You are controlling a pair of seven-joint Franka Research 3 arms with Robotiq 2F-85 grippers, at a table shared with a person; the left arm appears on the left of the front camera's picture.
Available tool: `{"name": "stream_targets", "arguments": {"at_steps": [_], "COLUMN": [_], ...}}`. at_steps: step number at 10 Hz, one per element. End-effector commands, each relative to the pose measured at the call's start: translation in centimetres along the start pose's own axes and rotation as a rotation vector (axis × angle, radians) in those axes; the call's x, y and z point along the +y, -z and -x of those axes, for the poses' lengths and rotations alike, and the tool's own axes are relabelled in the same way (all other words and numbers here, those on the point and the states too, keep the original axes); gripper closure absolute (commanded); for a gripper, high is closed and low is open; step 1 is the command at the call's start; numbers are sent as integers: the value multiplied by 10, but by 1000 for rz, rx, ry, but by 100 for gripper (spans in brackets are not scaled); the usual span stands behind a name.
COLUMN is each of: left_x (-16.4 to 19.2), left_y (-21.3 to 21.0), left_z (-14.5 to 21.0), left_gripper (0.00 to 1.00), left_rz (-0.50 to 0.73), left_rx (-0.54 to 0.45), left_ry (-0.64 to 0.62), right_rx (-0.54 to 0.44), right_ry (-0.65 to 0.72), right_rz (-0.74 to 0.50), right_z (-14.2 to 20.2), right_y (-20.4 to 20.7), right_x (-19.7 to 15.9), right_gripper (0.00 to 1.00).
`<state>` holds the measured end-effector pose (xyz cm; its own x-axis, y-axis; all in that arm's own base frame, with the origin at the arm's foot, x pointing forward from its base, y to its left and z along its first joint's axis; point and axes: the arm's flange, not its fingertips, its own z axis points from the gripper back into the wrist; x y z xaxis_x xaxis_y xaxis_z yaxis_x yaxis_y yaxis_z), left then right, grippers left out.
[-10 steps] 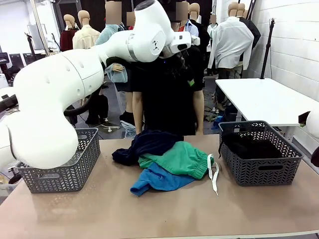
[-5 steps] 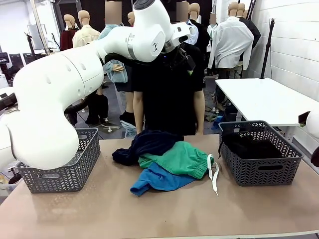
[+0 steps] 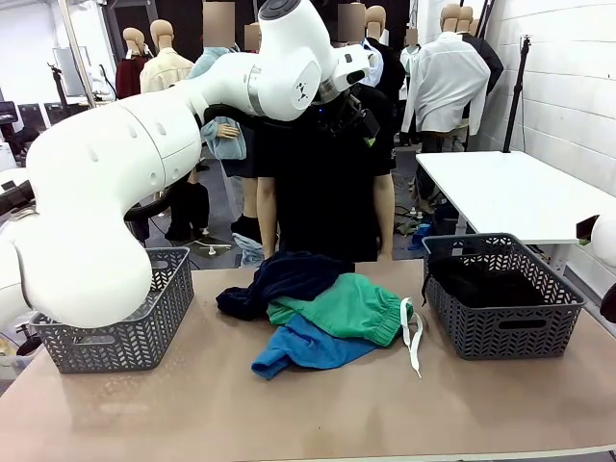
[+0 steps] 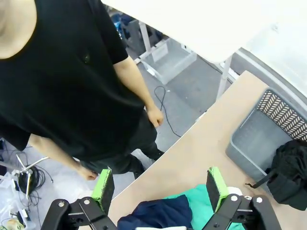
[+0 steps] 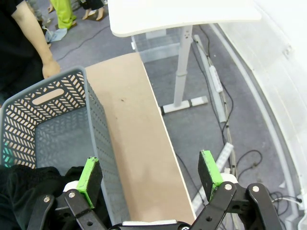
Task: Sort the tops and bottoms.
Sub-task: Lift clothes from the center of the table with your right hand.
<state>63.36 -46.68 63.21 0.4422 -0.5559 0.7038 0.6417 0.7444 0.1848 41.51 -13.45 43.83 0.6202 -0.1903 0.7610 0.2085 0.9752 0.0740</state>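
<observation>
A pile lies mid-table: a dark navy garment, green shorts with a long white drawstring, and a blue garment at the front. A black garment lies in the right grey basket. My left gripper hangs open high above the table's far edge, looking down on the navy garment, the green shorts and the black garment. Above the right basket's outer side, my right gripper is open and empty; the black garment lies below it.
A person in a black shirt stands at the far side, hands down. My left arm hides part of the left grey basket. A white table stands behind on the right. The near half of the table is bare.
The left arm's wrist has turned and risen slightly above the pile. The clothes and baskets have not moved.
</observation>
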Motion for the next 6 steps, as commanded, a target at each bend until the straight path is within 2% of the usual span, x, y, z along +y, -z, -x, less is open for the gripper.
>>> {"name": "stream_targets", "arguments": {"at_steps": [1, 2, 4, 5, 6], "left_x": [4, 0, 50, 76, 93], "left_y": [-1, 0, -49, -81, -106], "left_z": [1, 0, 51, 100, 146], "left_gripper": [0, 0, 0, 0, 0], "left_rz": [19, 0, -236, -308, -416], "left_rx": [3, 0, 117, 187, 290], "left_ry": [13, 0, -48, -156, -210], "right_rx": [11, 11, 11, 11, 11], "right_ry": [-4, -4, -4, -4, -4], "right_rz": [2, 2, 2, 2, 2], "right_z": [0, 0, 0, 0, 0], "right_y": [-1, -1, -1, -1, -1], "right_x": [2, 2, 2, 2, 2], "right_gripper": [0, 0, 0, 0, 0]}}
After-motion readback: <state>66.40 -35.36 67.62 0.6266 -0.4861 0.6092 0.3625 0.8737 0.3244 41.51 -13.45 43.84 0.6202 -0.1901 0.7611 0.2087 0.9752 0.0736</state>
